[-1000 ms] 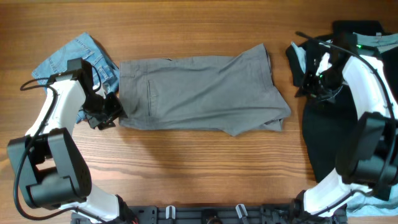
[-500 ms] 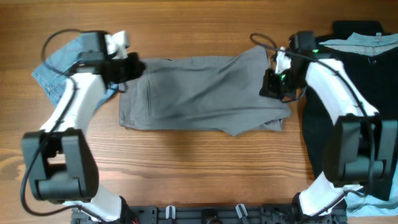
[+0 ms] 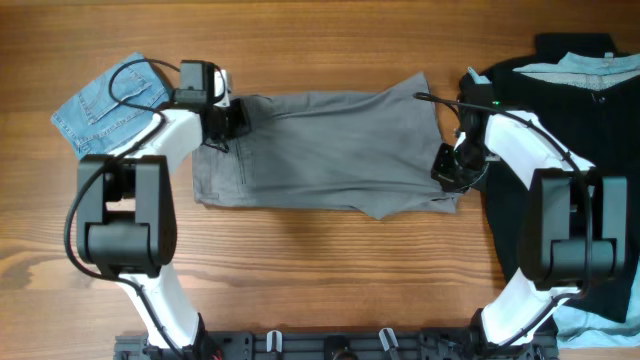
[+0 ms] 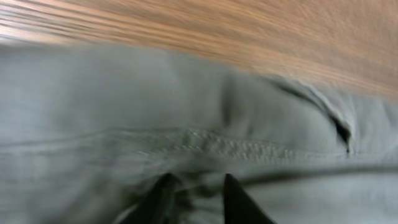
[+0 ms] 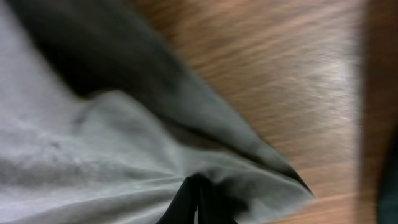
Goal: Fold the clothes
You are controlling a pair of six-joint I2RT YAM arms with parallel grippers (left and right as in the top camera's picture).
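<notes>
**While both grippers sit at the shorts' ends, a lengthwise fold is already made**

Seen from overhead, the shorts [image 3: 330, 150] lie folded flat across the middle of the table [image 3: 320, 270], waistband to the left, leg hems to the right. The left gripper [image 3: 232, 118] is at the waistband's far corner. The right gripper [image 3: 447, 168] is at the near hem, beside a rumpled flap. Denim [image 3: 105, 100] lies just off the left end and a black garment [image 3: 570, 90] off the right.

At the left wrist, the fingertips [image 4: 163, 198] stand narrowly apart on grey cloth below a stitched seam. Whether they nip any of it, I cannot tell.

At the right wrist, the jaws are pressed almost together on a thin ridge of hem, so that gripper seems clamped on the shorts.

I judge the cloth light, limp and not slippery, apt to sag and crease between holds. The thicker waistband and hem corners are the firm places to grip, both ends lifted together.
</notes>
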